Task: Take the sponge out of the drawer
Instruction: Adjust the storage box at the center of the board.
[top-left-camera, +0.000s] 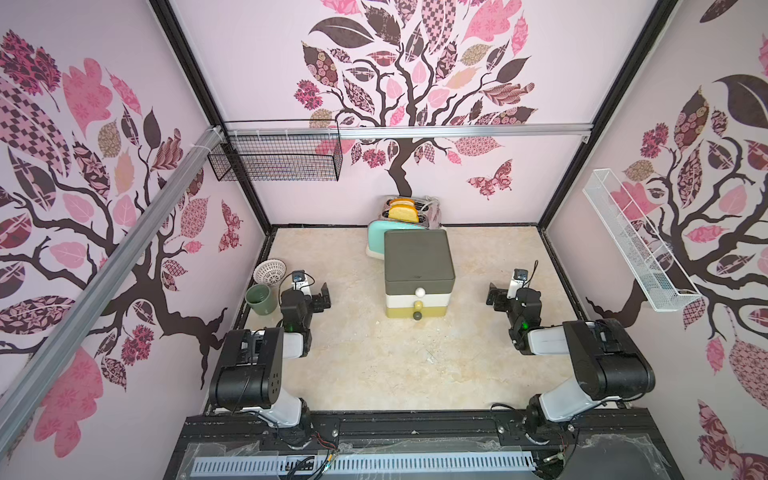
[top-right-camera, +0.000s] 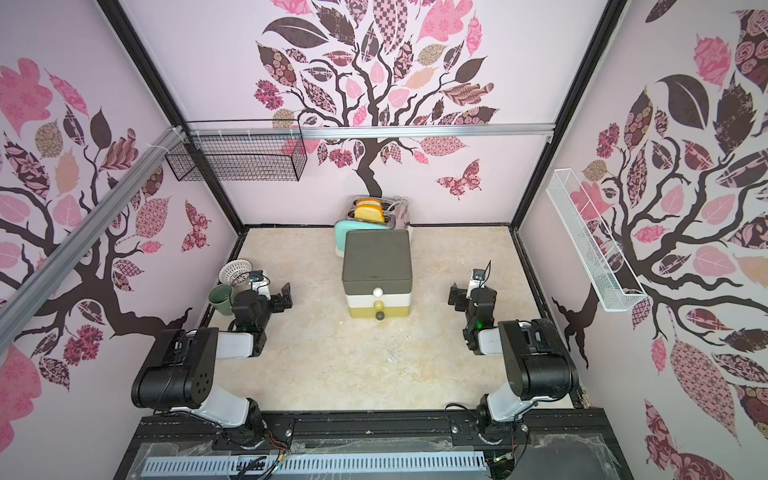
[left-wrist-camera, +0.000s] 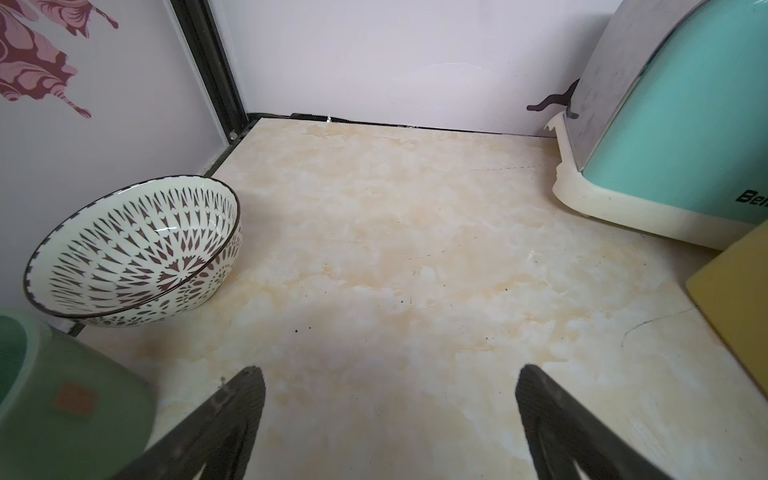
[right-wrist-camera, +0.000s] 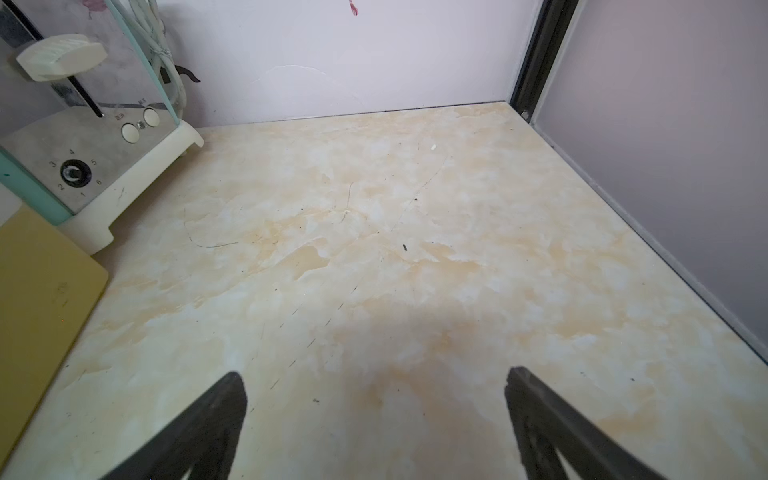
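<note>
A small drawer unit (top-left-camera: 417, 266) (top-right-camera: 376, 262) stands mid-table, with a grey-green top drawer, a white middle one and a yellow bottom one (top-left-camera: 432, 311). Each has a round knob (top-left-camera: 420, 292), and all look pushed in. The sponge is hidden. My left gripper (top-left-camera: 322, 297) (top-right-camera: 284, 297) (left-wrist-camera: 390, 374) hovers open to the left of the unit, holding nothing. My right gripper (top-left-camera: 496, 299) (top-right-camera: 457, 299) (right-wrist-camera: 374, 376) hovers open to its right, also with nothing in it. The unit's yellow side (left-wrist-camera: 731, 299) (right-wrist-camera: 37, 291) shows at the edge of each wrist view.
A mint toaster (top-left-camera: 375, 230) (left-wrist-camera: 665, 145) holding bread slices stands right behind the unit. A patterned bowl (top-left-camera: 270, 272) (left-wrist-camera: 133, 253) and a green cup (top-left-camera: 259, 298) (left-wrist-camera: 62, 407) sit by the left wall, beside my left arm. A black wire basket (top-left-camera: 276, 158) and a white rack (top-left-camera: 636, 241) hang on the walls.
</note>
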